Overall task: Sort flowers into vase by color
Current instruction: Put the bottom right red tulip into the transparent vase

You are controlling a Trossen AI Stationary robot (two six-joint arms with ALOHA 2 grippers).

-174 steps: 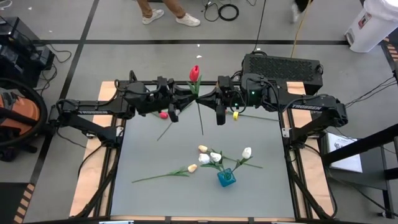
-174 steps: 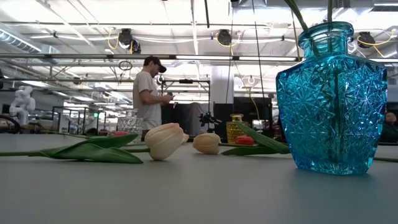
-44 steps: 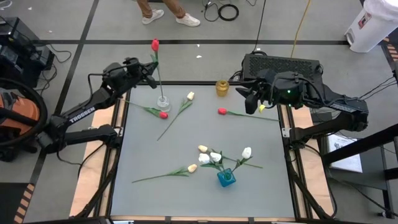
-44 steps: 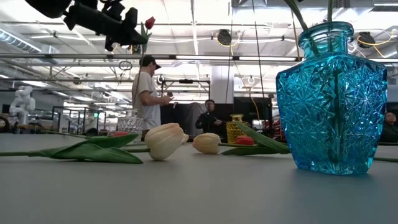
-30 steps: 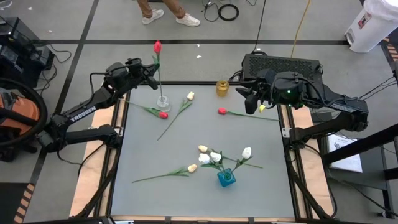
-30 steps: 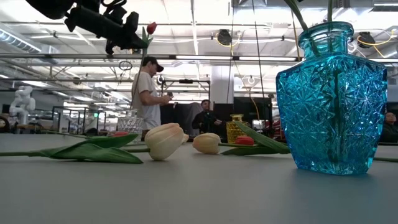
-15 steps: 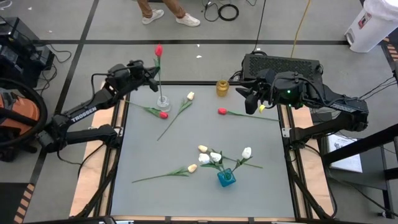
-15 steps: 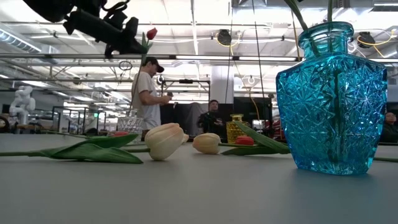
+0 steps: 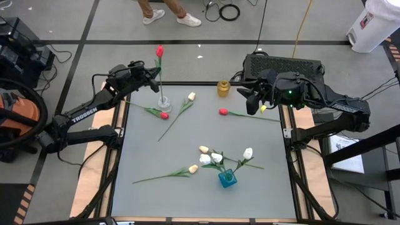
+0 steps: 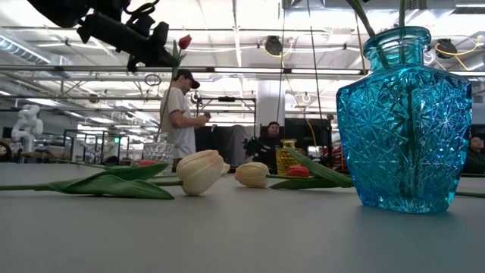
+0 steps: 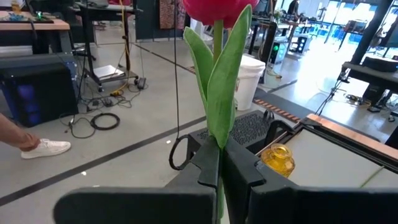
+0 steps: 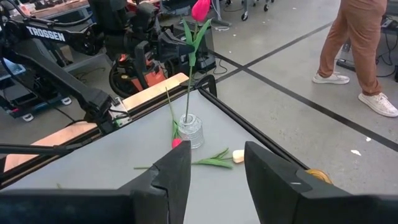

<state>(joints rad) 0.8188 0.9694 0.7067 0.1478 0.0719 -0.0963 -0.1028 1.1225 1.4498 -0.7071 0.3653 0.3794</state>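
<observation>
The left tool (image 9: 153,75) is pinching shut on the thin green stem of a red artificial tulip (image 9: 160,51), gripping it partway up so that the red head is standing above the fingers and the lower stem is hanging down into a small clear glass vase (image 9: 164,102) at the far left corner of the grey counter (image 9: 187,150). In the right wrist view the stem's foot is sitting in the vase mouth, so the step in hand is judged to be the seating of this red flower in the clear vase.

The right tool (image 9: 252,103) is waiting above the far right edge of the counter, its fingers (image 12: 168,180) standing apart and holding nothing.

Farther out, a second red tulip (image 9: 164,115) is lying just beside the clear vase, a third red one (image 9: 223,112) is lying near the right tool, and a cream tulip (image 9: 191,96) is lying between them. A small amber glass vase (image 9: 222,87) is standing at the far edge. Near the front, a blue cut-glass vase (image 9: 227,178) is holding white tulips (image 9: 217,157), with a cream-yellow tulip (image 9: 192,169) lying beside it.

The next move is probably calling for lowering the stem fully, then opening the fingers gently so the light vase is not tipping.
</observation>
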